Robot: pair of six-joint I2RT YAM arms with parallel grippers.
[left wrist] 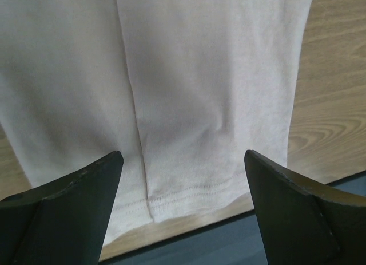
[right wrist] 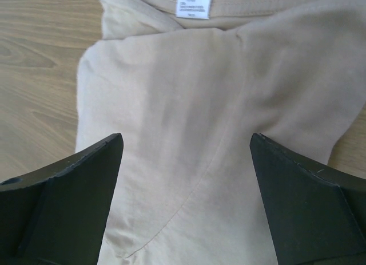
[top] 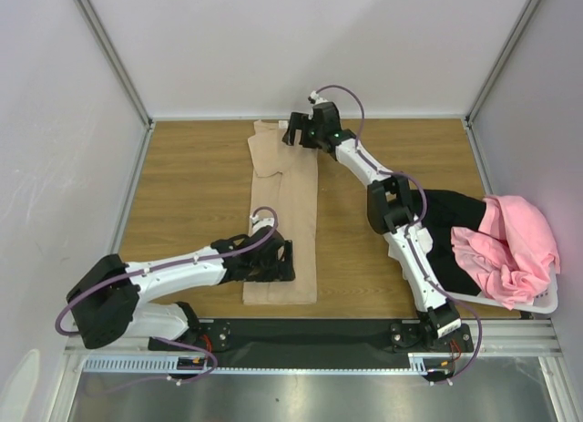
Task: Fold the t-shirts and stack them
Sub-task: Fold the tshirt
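Tan t-shirt [right wrist: 229,133] label [right wrist: 193,3], right wrist and top external

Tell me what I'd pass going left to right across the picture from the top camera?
left arm's black elbow → tan t-shirt → black t-shirt → pink t-shirt

I see the beige t-shirt [top: 296,203] folded into a long narrow strip down the centre of the frame on the wooden desk [top: 196,176]. My left end effector [top: 278,258] sits over its lower end, my right end effector [top: 293,132] over its upper end. At the right edge, a pink t-shirt [top: 510,244] and a black t-shirt [top: 451,217] are heaped in a white basket [top: 537,303].
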